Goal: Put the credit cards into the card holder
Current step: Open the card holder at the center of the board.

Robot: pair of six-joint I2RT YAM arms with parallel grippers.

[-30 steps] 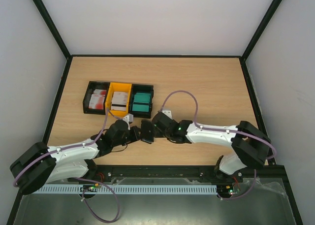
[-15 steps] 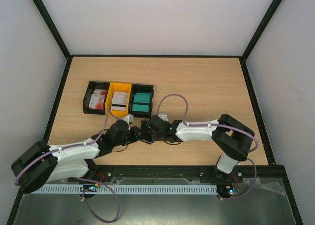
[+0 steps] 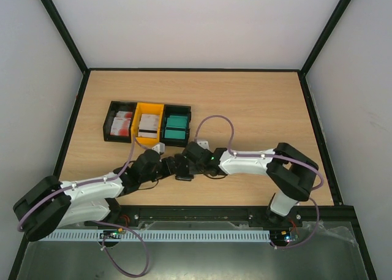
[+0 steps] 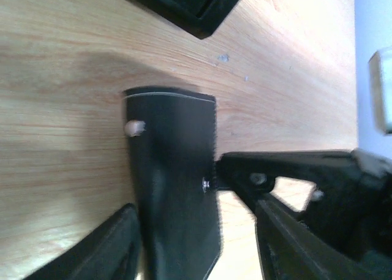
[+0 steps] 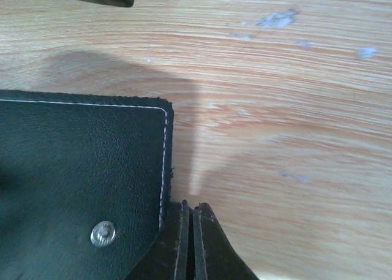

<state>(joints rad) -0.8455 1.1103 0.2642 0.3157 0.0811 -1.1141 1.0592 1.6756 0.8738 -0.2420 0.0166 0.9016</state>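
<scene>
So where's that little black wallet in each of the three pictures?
Top external: the card holder lies just below the picture's middle.
Left wrist: the card holder fills the centre, running down to the bottom edge.
Right wrist: the card holder takes up the lower left corner.
Shared landmark: the right gripper, fingers together, touching the holder's edge.

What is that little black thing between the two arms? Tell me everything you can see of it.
The card holder is a small black wallet, leather-looking, with white stitching along its edge and a silver snap stud. It is held tilted above the wooden table. The right gripper, fingers together, touches its edge beside the snap; the left gripper seems to straddle it, open.
</scene>
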